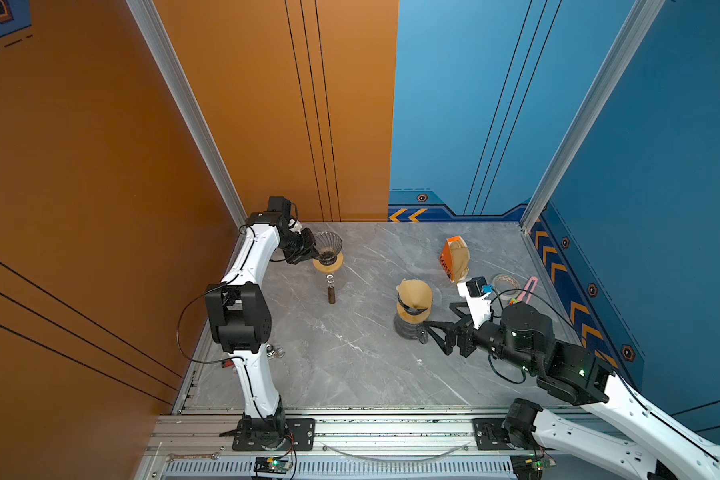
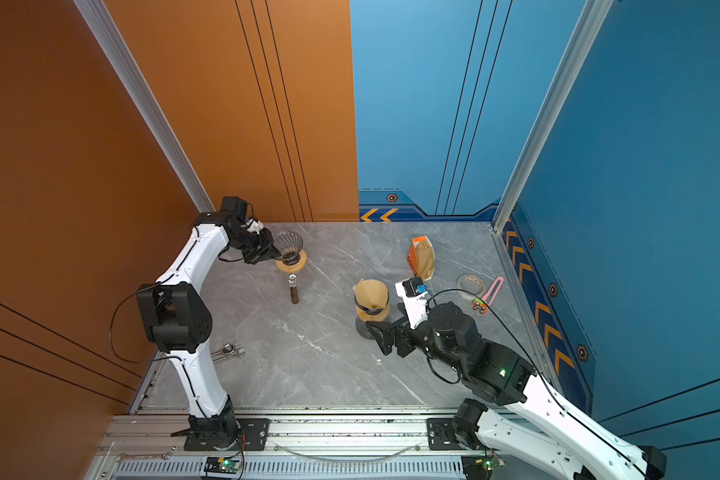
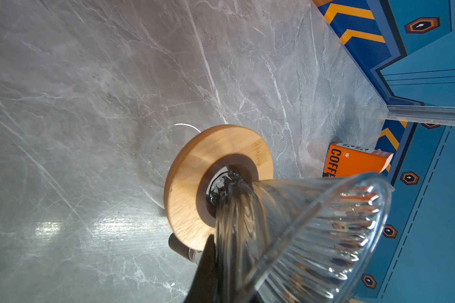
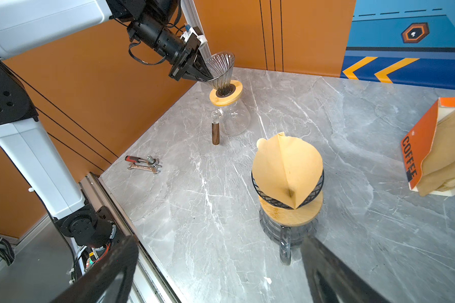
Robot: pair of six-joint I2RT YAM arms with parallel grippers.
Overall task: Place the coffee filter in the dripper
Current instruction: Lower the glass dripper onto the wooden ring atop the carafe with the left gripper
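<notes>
A brown paper coffee filter stands opened in a black wire dripper, which rests on a wooden ring over a glass mug. My right gripper hangs open just in front of the mug's handle, holding nothing. At the back left, a ribbed glass dripper sits in the wooden collar of a glass carafe. My left gripper is shut on its wall.
An orange filter box stands open at the back right, with a tape roll and a pink tool beside it. Wrenches lie at the table's left edge. The carafe's brown handle points forward.
</notes>
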